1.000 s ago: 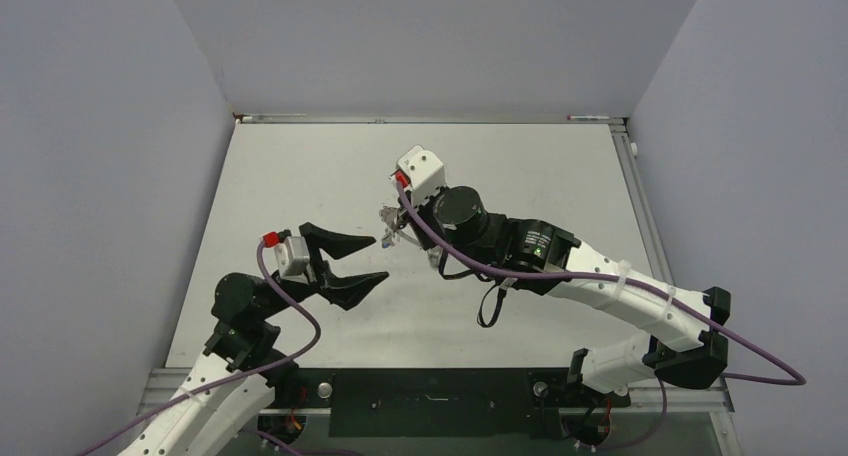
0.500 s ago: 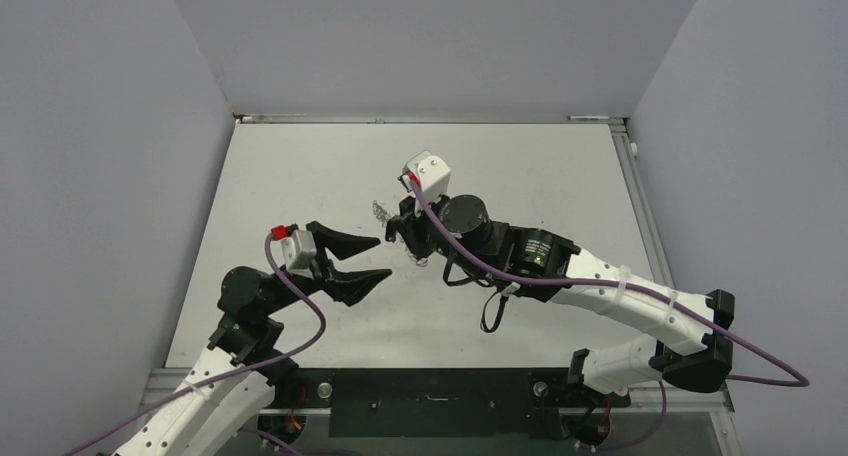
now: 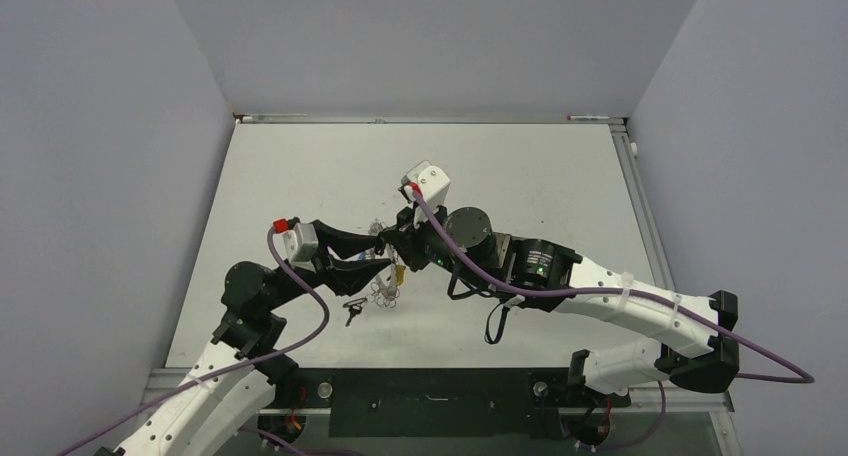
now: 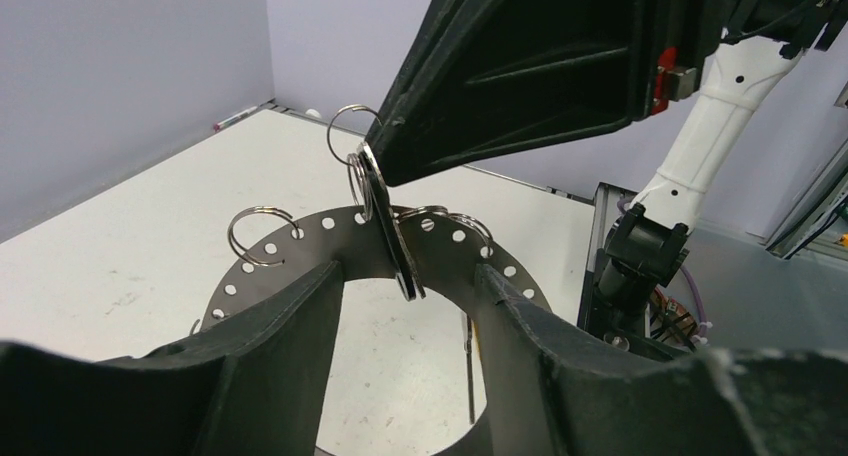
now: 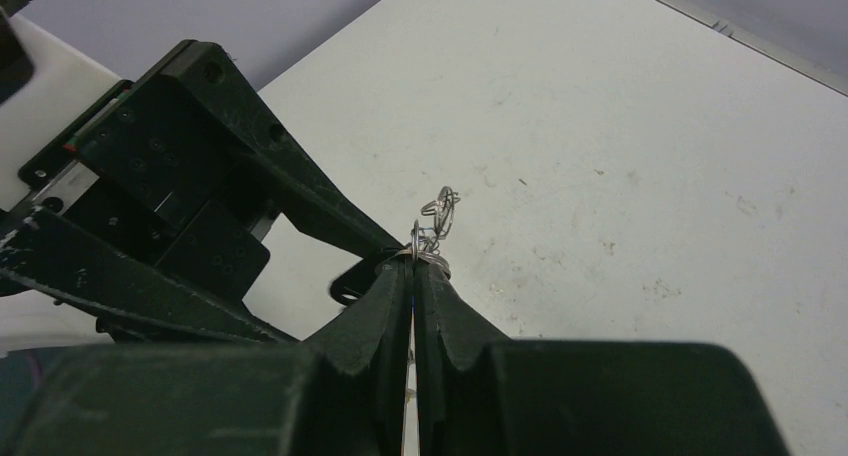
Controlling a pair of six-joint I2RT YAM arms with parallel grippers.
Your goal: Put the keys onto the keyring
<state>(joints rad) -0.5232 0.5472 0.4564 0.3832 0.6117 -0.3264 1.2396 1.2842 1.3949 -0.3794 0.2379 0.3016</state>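
left claw [image 4: 410, 272] reached keyring [image 4: 290, 246] in right claw [image 5: 412, 276] | white table [image 3: 300, 166] | grey walls [image 3: 100, 126]

Left arm [image 3: 245, 294] reaching toward the keyring [image 4: 308, 252], left gripper [image 4: 410, 276] part spread, one finger either side of the keyring, right arm [image 3: 600, 284] stretched across, right gripper [image 5: 412, 266] pinched tight on the keyring's rim

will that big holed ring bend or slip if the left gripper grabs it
Likely stiff: the keyring holds its flat shape though the right gripper pinches only one rim spot. Probably slippery, being bare shiny metal. Its wire loops would likely swing if nudged.
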